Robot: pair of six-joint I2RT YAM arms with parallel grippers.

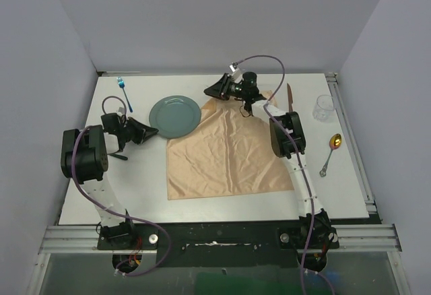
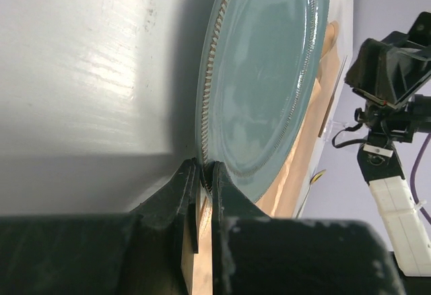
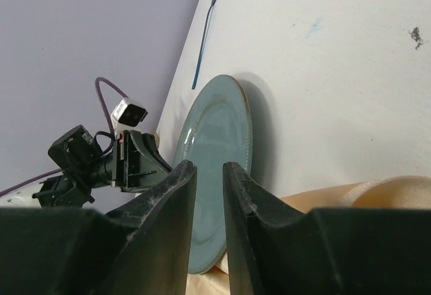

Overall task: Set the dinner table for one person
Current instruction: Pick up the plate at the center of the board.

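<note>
Left wrist: my left gripper (image 2: 205, 174) pinches, nearly shut, the rim of the round teal ceramic plate (image 2: 262, 73) (right gripper (image 3: 209, 170) slightly parted, empty); such a thin hold may slip.

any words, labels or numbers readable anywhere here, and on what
No text can be read in any view.
The plate, cloth, glass, spoon, knife, fork and table show no print.
White block on the left arm's wrist: any marking is too small to read.
</note>
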